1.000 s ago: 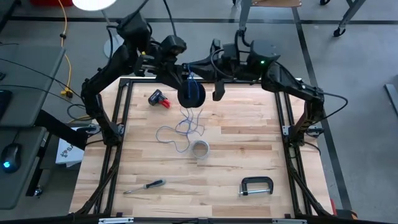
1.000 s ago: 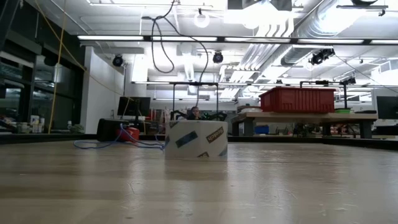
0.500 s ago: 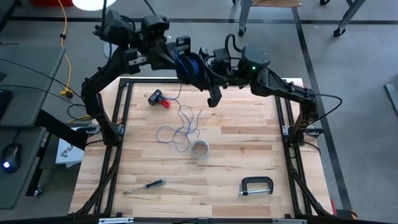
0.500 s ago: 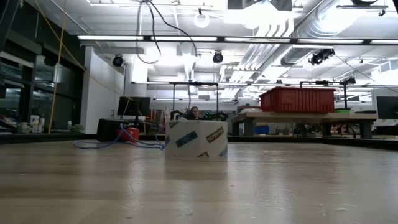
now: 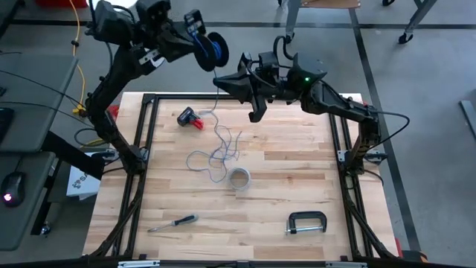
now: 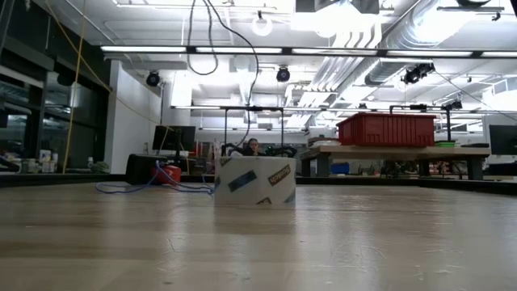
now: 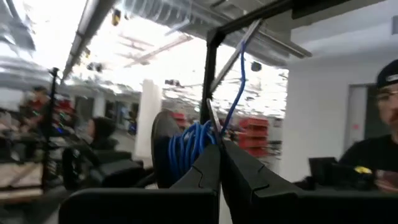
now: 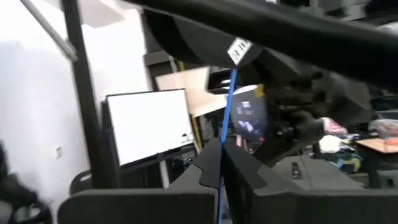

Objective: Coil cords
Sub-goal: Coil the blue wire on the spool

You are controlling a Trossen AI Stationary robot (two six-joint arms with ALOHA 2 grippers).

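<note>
My left gripper (image 5: pixel 202 43) is raised high beyond the table's far edge and is shut on a black spool of the blue cord (image 5: pixel 214 50), which also shows in the left wrist view (image 7: pixel 186 149). My right gripper (image 5: pixel 223 80) is just right of and below the left gripper, and it is shut on the same blue cord (image 8: pixel 225 118). From there the cord drops to loose loops (image 5: pixel 216 152) lying on the wooden table. The low view shows the blue cord on the table (image 6: pixel 145 187). My left gripper pinches the rim of the black spool between its two shut fingers. The wound turns of the coil (image 7: pixel 180 152) sit beside one finger (image 7: pixel 199 177). The coil is lifted clear, high above the table. My right gripper pinches a single strand of the blue cord (image 8: pixel 222 144) between its two shut fingertips. The fingers point toward the table's left side, and the strand crosses them. The cord runs on toward the left gripper and hangs down toward the table.
A tape roll (image 5: pixel 238 179) stands by the loops mid-table and also shows in the low view (image 6: pixel 254 179). A red and black tool (image 5: pixel 191 117) lies at the far left. A screwdriver (image 5: pixel 172 222) and a C-clamp (image 5: pixel 306 222) lie near the front edge. A person (image 7: pixel 379 143) shows beyond the table.
My left gripper has risen and gone toward the table's far left with the blue coil, from just over the table to beyond its far edge. My right gripper has barely moved. The cord between the grippers and the table loops has drawn up.
</note>
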